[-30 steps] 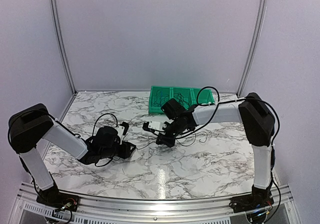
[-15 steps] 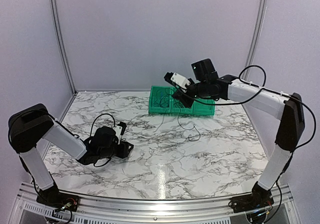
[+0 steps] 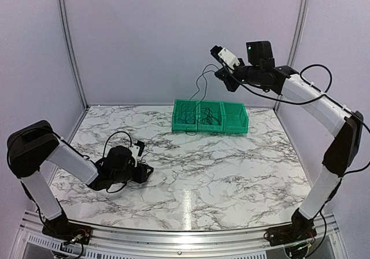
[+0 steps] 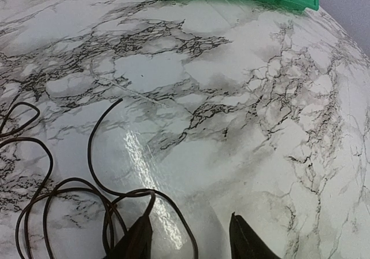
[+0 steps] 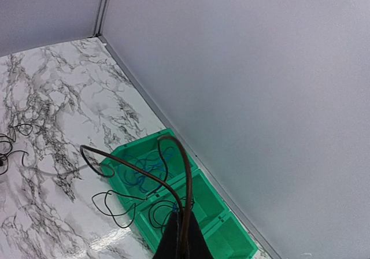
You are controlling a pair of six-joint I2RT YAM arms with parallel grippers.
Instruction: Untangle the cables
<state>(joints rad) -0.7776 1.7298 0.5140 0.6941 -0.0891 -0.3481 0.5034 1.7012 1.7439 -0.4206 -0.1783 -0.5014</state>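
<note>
Cable (image 5: 188, 181) clamped in right gripper (image 5: 180, 243), which we held high over green bins (image 3: 243, 120) to draw it free | left gripper (image 4: 189, 236) agape.

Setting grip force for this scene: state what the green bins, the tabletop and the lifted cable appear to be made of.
The green bins look like moulded plastic: uniform colour, slight sheen, thin rims. The tabletop is marble-patterned and glossy, with a light glare; stone or laminate cannot be told. The cable is a thin dark wire, probably rubber- or plastic-jacketed, bending in soft loops.

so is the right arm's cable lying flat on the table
No, the cable hangs in the air from the right fingers, above the green bins.
</note>
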